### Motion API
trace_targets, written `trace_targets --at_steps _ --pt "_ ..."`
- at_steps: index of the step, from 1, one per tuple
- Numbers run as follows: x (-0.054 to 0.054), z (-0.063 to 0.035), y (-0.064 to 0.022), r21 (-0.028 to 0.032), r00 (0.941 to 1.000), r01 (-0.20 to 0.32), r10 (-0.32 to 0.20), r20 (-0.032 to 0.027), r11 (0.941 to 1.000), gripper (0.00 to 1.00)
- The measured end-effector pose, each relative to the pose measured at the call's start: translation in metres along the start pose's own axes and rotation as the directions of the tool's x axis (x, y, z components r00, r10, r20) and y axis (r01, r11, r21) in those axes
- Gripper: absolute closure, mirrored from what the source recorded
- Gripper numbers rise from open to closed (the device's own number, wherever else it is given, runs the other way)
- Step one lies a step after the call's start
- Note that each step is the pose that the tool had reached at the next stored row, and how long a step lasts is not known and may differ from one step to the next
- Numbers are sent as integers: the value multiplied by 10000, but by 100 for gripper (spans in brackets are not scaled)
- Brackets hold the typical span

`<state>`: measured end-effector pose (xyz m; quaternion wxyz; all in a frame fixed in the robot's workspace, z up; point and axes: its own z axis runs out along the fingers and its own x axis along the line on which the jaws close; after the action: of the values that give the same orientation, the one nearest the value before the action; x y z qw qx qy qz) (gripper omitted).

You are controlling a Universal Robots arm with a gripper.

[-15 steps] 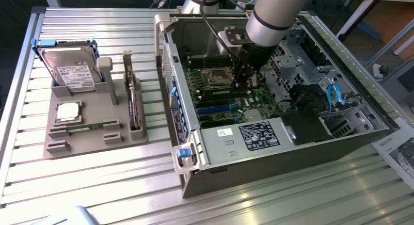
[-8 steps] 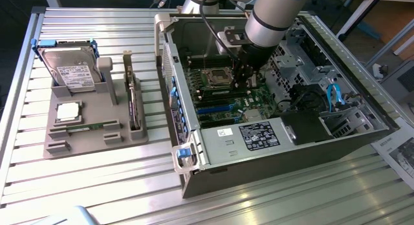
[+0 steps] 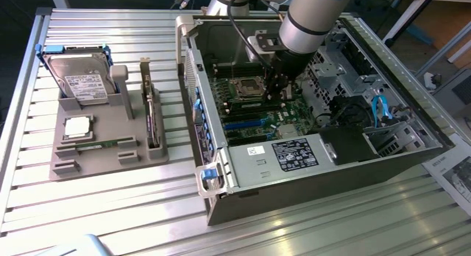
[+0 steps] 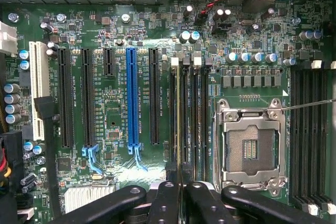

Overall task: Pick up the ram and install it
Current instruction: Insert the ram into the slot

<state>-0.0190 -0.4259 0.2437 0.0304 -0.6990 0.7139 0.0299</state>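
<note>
Blue PCIe slot [image 4: 132,98] lies off to one side of the gripper [image 4: 179,188]. We see the gripper clenched on the ram [image 4: 178,108], edge-on ahead of the fingertips, along the memory slots [image 4: 195,119]. CPU socket [image 4: 252,145] flanks the other side. Our judgement: keep the stick parallel, notch matched, press evenly; seating unclear.
</note>
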Motion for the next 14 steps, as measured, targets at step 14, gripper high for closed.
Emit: trace_targets --at_steps 14 --pt "7 8 -4 -2 10000 8 -8 -1 10000 88"
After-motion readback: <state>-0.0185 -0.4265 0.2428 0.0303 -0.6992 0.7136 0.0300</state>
